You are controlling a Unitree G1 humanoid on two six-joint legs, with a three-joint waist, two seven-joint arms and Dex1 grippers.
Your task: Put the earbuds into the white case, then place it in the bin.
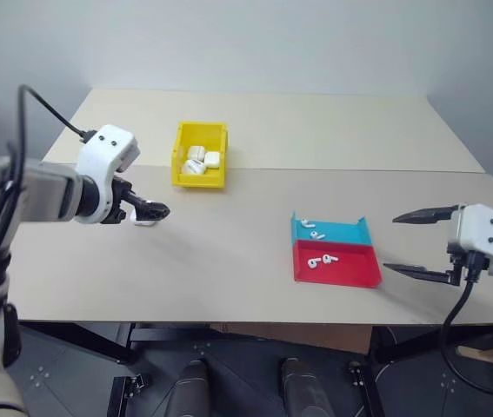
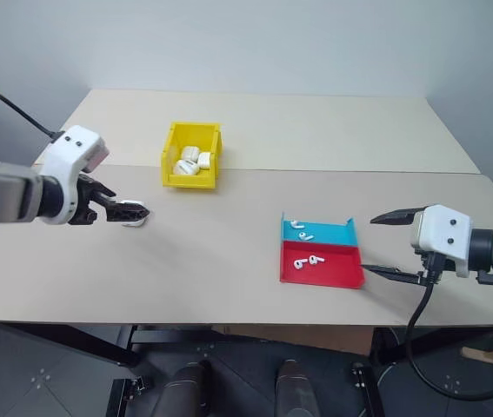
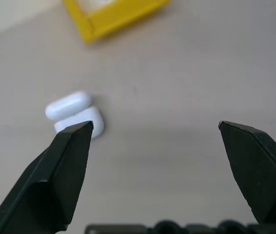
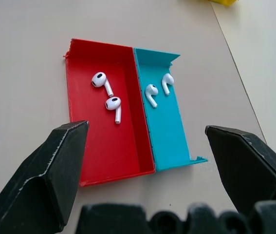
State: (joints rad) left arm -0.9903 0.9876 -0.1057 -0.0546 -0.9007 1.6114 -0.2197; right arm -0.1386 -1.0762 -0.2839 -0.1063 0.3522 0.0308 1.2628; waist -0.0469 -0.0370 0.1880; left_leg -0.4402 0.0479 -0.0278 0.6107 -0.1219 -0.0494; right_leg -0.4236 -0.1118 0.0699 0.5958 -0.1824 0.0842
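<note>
A white case (image 3: 74, 113) lies on the table with its lid flipped up, in front of and to the left of the yellow bin (image 1: 199, 181). My left gripper (image 1: 152, 211) hovers just over it, open; in the left wrist view the case shows beside one fingertip (image 3: 74, 146), not between the two. Two earbuds (image 4: 107, 92) lie in the red half of a shallow tray (image 1: 343, 271), and two more earbuds (image 4: 158, 87) in its blue half. My right gripper (image 1: 422, 244) stands open just right of the tray, holding nothing.
The yellow bin holds several white cases (image 1: 201, 160). A seam (image 1: 359, 170) between two joined tabletops runs across behind the bin's front. The near table edge (image 1: 229, 322) is close to the tray and my arms.
</note>
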